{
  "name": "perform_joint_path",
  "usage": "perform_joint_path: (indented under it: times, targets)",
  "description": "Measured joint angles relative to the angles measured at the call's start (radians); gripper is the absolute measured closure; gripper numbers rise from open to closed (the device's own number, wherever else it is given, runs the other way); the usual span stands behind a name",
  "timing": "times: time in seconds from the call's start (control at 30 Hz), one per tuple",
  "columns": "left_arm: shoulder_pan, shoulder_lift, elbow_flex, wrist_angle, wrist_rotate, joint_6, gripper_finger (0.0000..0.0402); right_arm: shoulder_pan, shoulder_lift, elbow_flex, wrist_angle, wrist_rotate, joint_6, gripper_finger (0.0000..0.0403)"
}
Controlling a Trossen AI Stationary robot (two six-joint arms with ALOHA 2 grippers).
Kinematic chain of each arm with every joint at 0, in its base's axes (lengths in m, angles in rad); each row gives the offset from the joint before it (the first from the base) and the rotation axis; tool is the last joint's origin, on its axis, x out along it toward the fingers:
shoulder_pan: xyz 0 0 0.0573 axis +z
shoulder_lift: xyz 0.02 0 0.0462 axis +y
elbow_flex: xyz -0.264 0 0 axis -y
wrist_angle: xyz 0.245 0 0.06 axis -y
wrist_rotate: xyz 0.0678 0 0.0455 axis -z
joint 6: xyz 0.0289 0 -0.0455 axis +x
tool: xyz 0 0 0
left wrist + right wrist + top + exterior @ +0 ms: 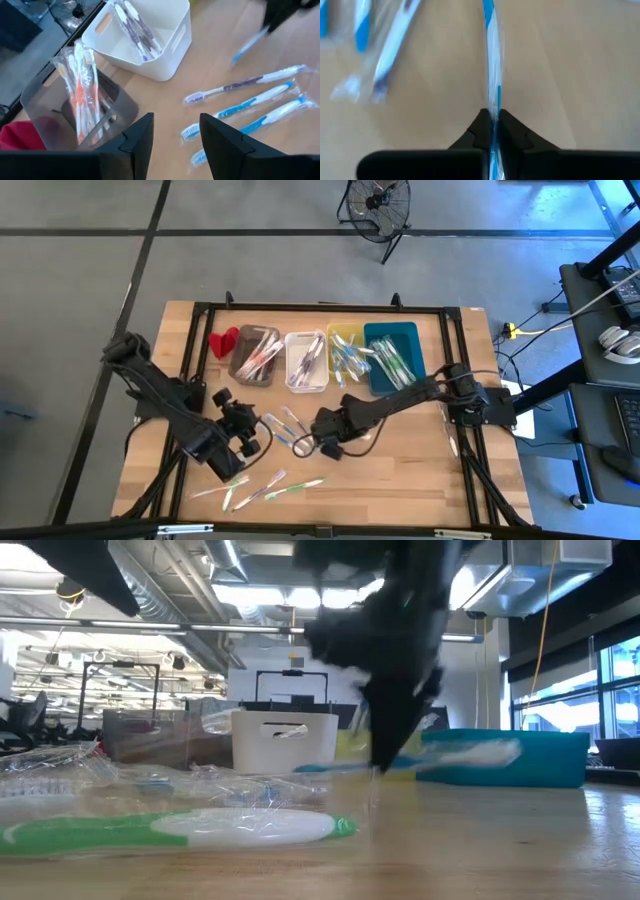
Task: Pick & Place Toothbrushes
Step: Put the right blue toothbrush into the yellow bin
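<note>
Four bins sit in a row at the far side of the wooden table [400, 480]: from left to right, a grey bin [254, 355], a white bin [305, 360], a yellow bin [345, 352] and a teal bin [393, 356]. Each holds several wrapped toothbrushes, too bunched to count. A small red object [223, 341] lies just left of the grey bin.

The right gripper [305, 448] is low over the table's middle, its fingers pinched shut on a blue-and-white toothbrush [491, 65]; the right wrist view shows the brush clamped between the fingertips and running straight out ahead. In the low view the brush looks just lifted off the wood. The step in hand seems to be the pick. The next move likely calls for raising the brush clear and carrying it to the far side, probably toward the yellow bin, though which bin suits it is a guess.

About three loose brushes [240, 107] lie just left of the right gripper. Roughly four more [262, 490], partly green, lie near the front edge.

The left gripper [240, 435] waits at the near left with fingers apart, holding nothing.
</note>
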Motion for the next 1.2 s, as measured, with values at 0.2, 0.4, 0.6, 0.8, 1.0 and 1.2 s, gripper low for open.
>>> perform_joint_path:
  times: [0.2,0.4,0.6,0.8,1.0,1.2]
  targets:
    - [-0.002,0.065,0.0,0.0,-0.036,0.013,0.0246,0.025,-0.072,0.002,-0.127,0.002,0.064,0.0389]
    - [-0.002,0.083,0.0,0.003,-0.091,0.019,0.0245,0.029,-0.151,0.004,-0.229,0.056,0.111,0.0389]
    - [-0.003,0.083,0.0,0.008,-0.085,0.019,0.0247,0.011,-0.254,0.005,-0.295,0.103,0.161,0.0389]
    - [-0.003,0.083,0.0,0.025,-0.087,0.019,0.0253,-0.029,-0.338,0.006,-0.293,0.103,0.164,0.0389]
    - [-0.003,0.083,0.0,0.028,-0.09,0.019,0.0254,-0.162,-0.365,0.007,-0.29,0.079,0.11,0.0389]
    - [-0.003,0.083,0.0,0.042,-0.089,0.019,0.0254,-0.333,-0.358,0.007,-0.284,0.003,0.046,0.0389]
